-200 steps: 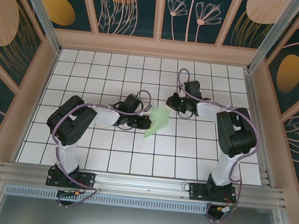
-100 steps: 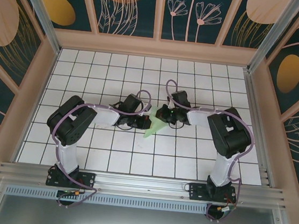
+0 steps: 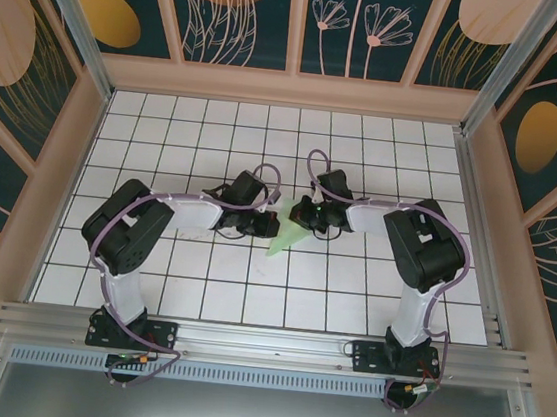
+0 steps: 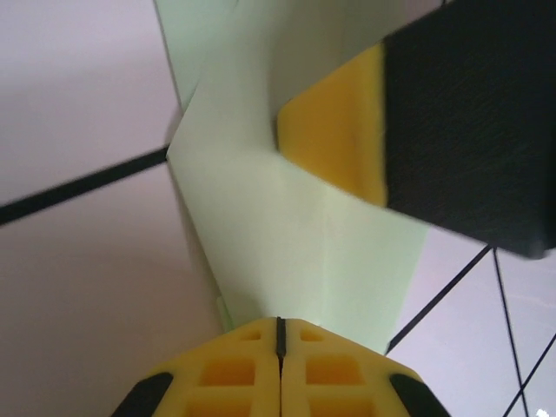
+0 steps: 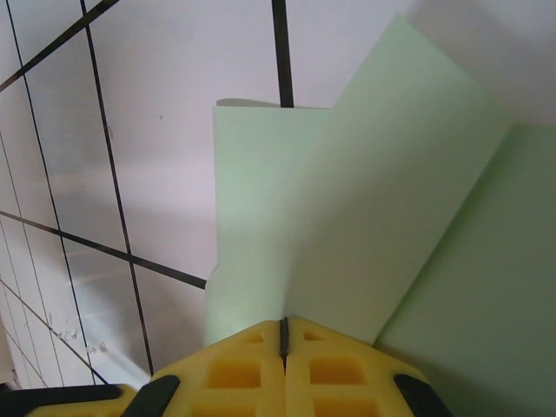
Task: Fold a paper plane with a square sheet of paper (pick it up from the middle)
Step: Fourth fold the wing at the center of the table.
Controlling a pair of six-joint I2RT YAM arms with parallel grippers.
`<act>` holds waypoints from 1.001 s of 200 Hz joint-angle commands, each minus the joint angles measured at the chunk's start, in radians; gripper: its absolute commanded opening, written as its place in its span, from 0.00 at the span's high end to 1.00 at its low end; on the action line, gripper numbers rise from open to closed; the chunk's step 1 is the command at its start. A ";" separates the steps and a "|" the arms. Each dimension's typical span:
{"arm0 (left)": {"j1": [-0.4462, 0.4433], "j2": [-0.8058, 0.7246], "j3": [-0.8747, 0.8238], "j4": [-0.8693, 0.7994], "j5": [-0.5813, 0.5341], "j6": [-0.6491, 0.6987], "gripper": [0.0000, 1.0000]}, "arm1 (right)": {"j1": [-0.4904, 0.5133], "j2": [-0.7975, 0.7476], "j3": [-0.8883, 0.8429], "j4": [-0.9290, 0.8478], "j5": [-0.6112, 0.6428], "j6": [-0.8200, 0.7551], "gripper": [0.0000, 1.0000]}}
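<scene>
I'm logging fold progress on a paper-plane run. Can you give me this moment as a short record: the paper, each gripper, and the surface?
sheet: pale mint-green, partly folded with sharp creases, not yet a finished dart
place: mid-table, between the two grippers
left gripper: shut, moving over the sheet
right gripper: shut, pinching the sheet from the opposite side
table: white with black grid lines
contact with table: cannot tell how much of the sheet rests on it

Pale mint-green sheet of paper [image 3: 285,238]; white table [image 3: 197,129], black grid lines; yellow-and-black left end effector [image 4: 278,326]; teal walls [image 3: 250,14], orange-peach florals.
</scene>
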 commanded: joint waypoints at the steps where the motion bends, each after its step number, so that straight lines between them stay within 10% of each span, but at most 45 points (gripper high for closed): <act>1: 0.005 -0.066 0.050 -0.029 -0.031 -0.022 0.90 | 0.011 0.062 -0.002 -0.113 0.090 -0.012 1.00; 200: -0.010 -0.010 -0.089 0.138 0.183 -0.178 0.89 | 0.016 0.078 0.037 -0.156 0.109 0.022 1.00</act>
